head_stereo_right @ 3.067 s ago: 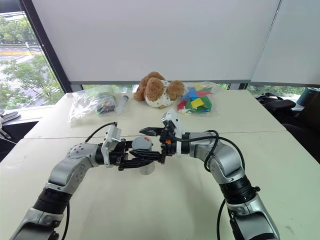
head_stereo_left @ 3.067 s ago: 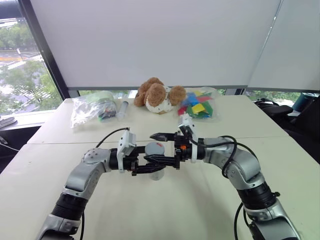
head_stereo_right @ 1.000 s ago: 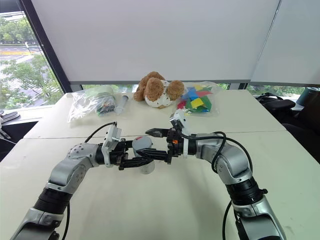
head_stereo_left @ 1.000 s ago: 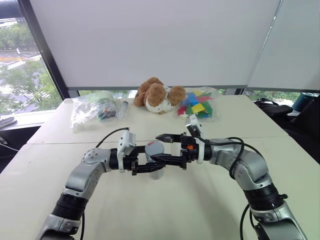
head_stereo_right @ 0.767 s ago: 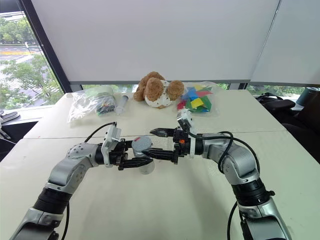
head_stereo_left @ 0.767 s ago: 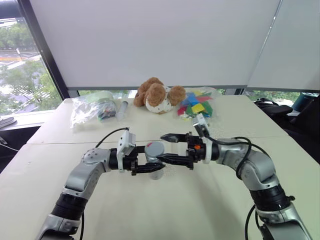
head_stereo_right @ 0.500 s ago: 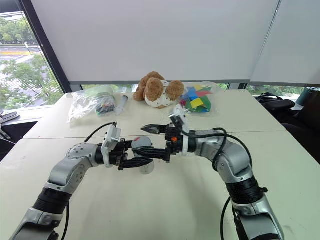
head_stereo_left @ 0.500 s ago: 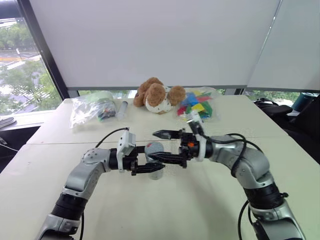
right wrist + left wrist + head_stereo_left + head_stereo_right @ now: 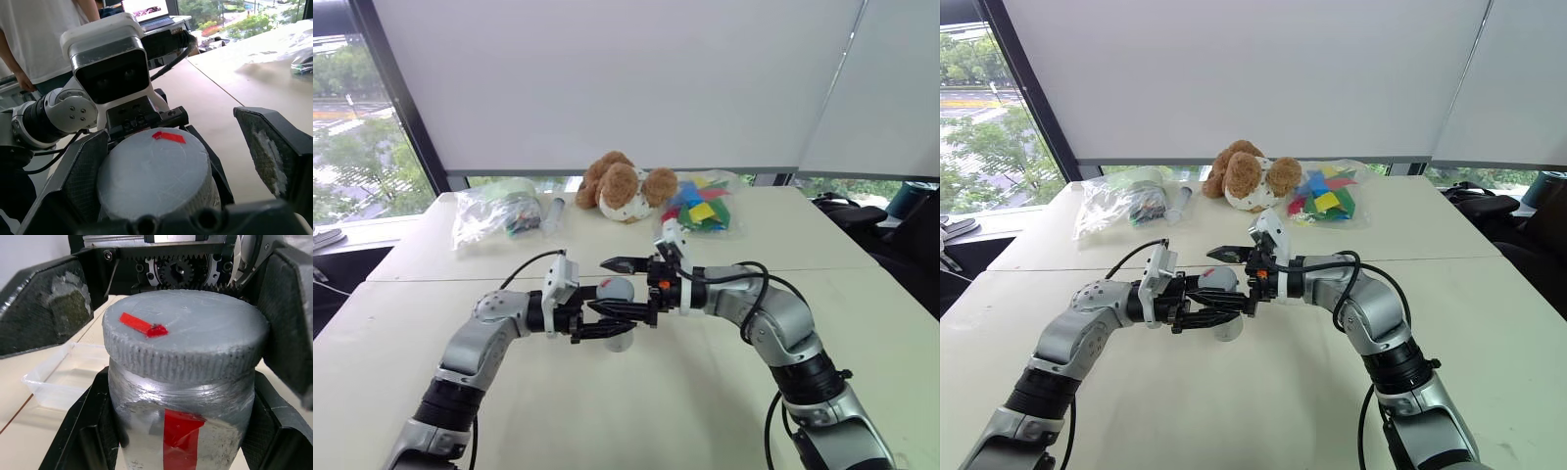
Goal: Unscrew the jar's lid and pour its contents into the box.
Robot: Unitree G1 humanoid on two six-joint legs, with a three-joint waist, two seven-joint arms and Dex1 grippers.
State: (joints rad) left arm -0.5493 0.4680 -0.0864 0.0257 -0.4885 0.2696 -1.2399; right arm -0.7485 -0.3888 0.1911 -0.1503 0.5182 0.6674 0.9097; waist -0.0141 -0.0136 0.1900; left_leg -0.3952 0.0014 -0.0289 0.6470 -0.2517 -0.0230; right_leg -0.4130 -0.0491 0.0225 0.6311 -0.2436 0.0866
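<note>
The jar [image 9: 183, 431] stands upright above the middle of the desk [image 9: 636, 421], its long axis vertical, clenched around the body by the left end effector [image 9: 607, 321], which reaches in level from nine o'clock. The lid [image 9: 186, 340], marked by a short red strip, is still screwed on and stands clear above those fingers.

The right end effector [image 9: 619, 286] comes in level from three o'clock, directly opposite the left one, and it is the arm that matters for the next step. It is released and spread wide, one finger [image 9: 271, 147] on the far side of the lid and the other on the near side, so the lid sits between the pads; a gap shows beside the far pad, and contact on the near one I cannot tell. The coming move appears to be closing on the lid's ribbed rim and turning about the jar's vertical axis.

The right forearm bends in at the elbow, wrist cocked toward the jar. The clear box [image 9: 68, 377] lies on the desk just beyond and below the jar, at about one o'clock from it.
</note>
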